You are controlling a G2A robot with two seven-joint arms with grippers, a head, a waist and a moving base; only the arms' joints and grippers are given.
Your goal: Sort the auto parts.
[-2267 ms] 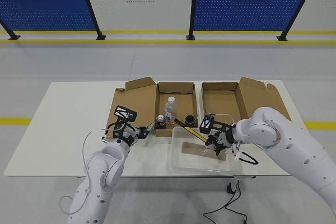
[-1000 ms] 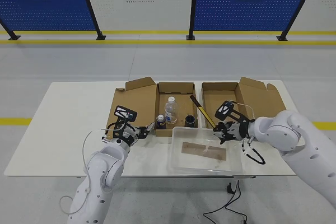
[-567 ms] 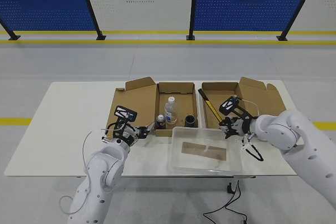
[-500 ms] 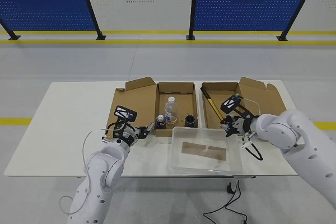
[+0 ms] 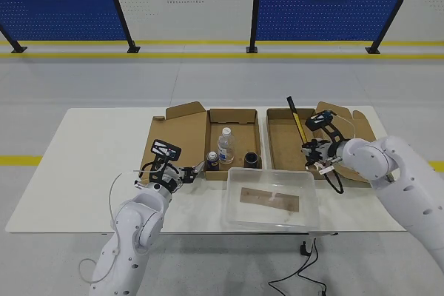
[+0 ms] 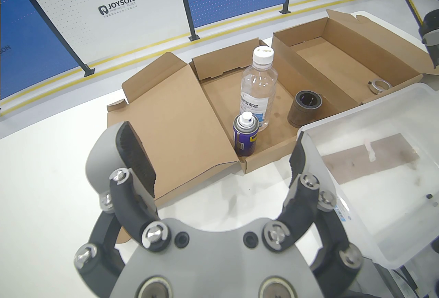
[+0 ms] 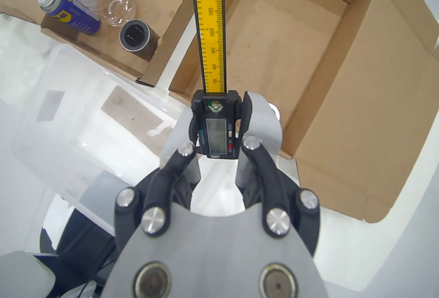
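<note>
caliper [image 7: 208, 21]: hangs clear of the desk [image 5: 81, 163], just beyond the far right corner of the clear tub [image 5: 270, 171]; points its yellow scale away from the tub, over the floor of the right box [image 7: 291, 38]; judged to be mid-placement, with the carry nearly complete and the release not yet made
right gripper [image 7: 219, 122]: sits above the right box's wall nearest the tub; fingers narrow, clamped from both sides on the caliper's black display head
left gripper [image 6: 216, 155]: hovers over bare desk off the tub's left side; fingers spread wide, holding nothing; seems to have no part in this step
right box: stands just beyond the tub's far right corner; carries a metal ring [image 6: 377, 85] close to its wall on the tub's side; next move probably calls for lowering the caliper towards the cardboard floor, far enough from the tub to miss both ring and wall; needs the long scale kept within the walls; then a widening of the fingers and a straight lift out
left box [image 6: 219, 96]: stands just beyond the tub's far left corner; holds a water bottle [image 6: 259, 86], a spray can [image 6: 245, 134] and a dark sleeve [image 6: 305, 107], all upright, near its wall on the tub's side
clear tub: shows a brown strip [image 5: 270, 198] at its bottom; cannot tell whether inside or underneath
</note>
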